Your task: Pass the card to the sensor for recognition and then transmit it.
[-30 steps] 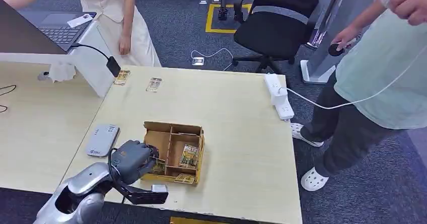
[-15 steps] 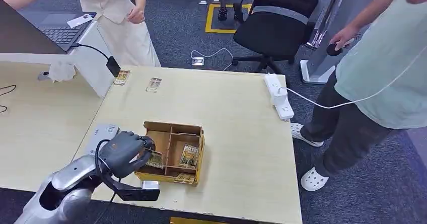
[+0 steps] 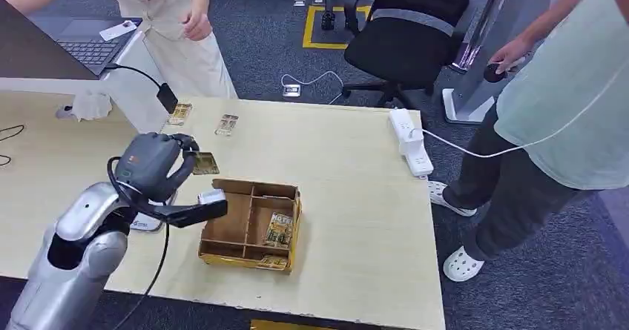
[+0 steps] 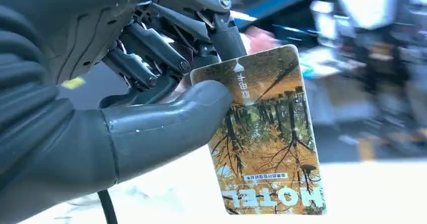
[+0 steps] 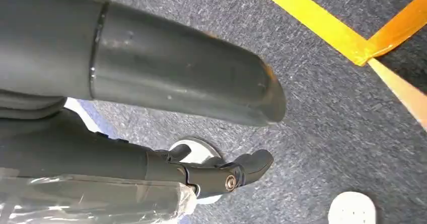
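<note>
Card (image 4: 267,133) pinched by raised left hand (image 3: 152,165).

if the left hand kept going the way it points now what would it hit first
Probably nothing soon: the left hand, pinching the card, points across bare table toward the power strip at the far edge. Depth is unclear.

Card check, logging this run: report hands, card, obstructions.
Left hand pinches card, lifted above table. Right hand hangs over floor, open. Sensor partly under left arm; path unobstructed.
</note>
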